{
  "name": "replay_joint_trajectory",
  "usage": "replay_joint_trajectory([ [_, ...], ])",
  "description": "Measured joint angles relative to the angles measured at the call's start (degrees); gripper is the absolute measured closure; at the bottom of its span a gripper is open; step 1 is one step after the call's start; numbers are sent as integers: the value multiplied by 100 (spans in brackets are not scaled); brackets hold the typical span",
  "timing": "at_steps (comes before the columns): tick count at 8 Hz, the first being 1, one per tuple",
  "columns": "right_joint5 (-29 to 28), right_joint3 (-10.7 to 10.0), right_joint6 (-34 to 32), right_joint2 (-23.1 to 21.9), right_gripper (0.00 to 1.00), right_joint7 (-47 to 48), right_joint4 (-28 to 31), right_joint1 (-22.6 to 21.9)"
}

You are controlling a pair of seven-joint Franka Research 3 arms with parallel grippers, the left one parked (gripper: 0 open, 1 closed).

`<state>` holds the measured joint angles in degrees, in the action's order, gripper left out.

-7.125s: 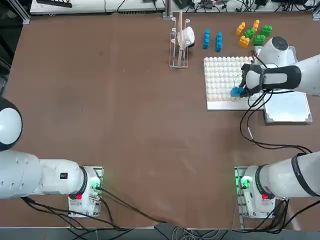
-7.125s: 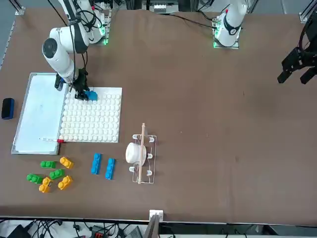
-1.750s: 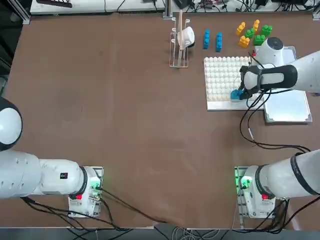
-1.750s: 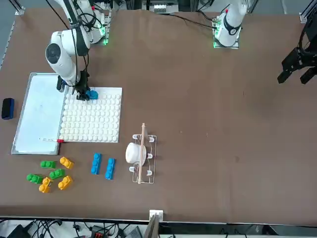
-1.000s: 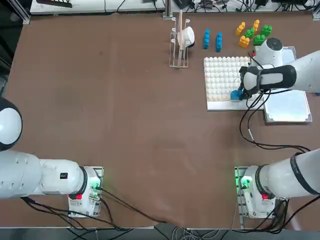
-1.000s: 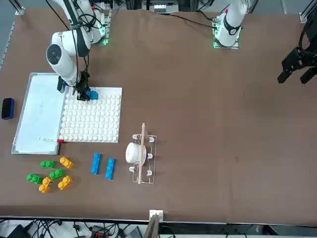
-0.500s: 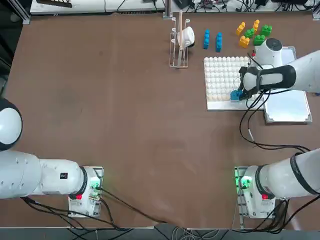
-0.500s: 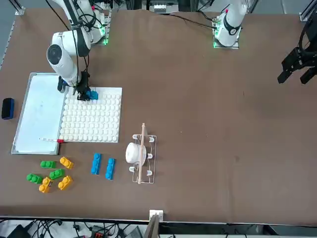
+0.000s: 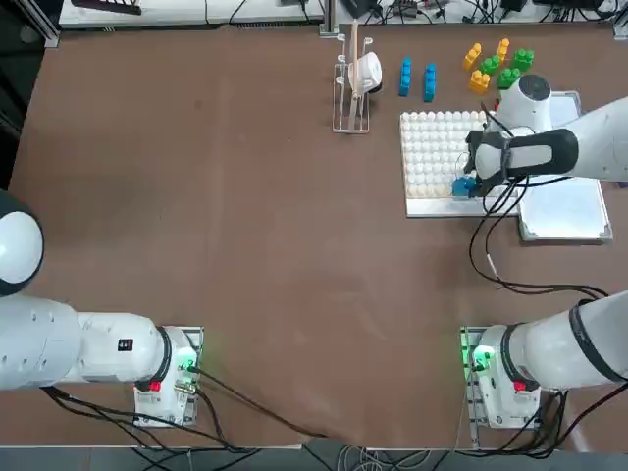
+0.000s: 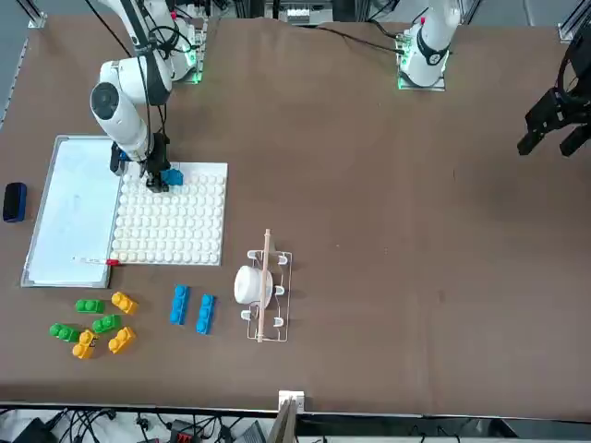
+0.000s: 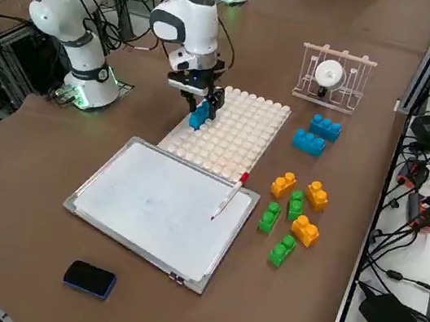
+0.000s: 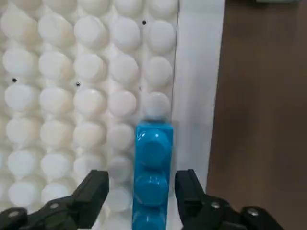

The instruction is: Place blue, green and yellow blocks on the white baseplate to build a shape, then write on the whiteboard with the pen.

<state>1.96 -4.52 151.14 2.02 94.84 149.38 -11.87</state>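
Your right gripper (image 12: 143, 188) fingers (image 12: 93, 191) are standing apart, flanking the blue block (image 12: 152, 163) on the white baseplate (image 12: 72, 86) without clamping it.

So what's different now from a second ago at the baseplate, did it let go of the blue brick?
Yes. The right gripper has opened: its fingers now stand clear on either side of the blue brick, which sits on the white baseplate near its edge. The arm has barely shifted. The loose blocks, the pen and the whiteboard are where they were.
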Motion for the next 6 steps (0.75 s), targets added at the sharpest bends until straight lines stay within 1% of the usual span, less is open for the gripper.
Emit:
replay_joint_trajectory([
  [1, 12, 0, -270, -63, 0, -128, -154, -5],
  [3, 129, 0, -1016, -207, 0, -570, -617, -10],
  [4, 181, -1, -1177, -269, 0, -1014, -778, -10],
  [6, 210, -35, -1228, -301, 0, -2312, -1016, 13],
])
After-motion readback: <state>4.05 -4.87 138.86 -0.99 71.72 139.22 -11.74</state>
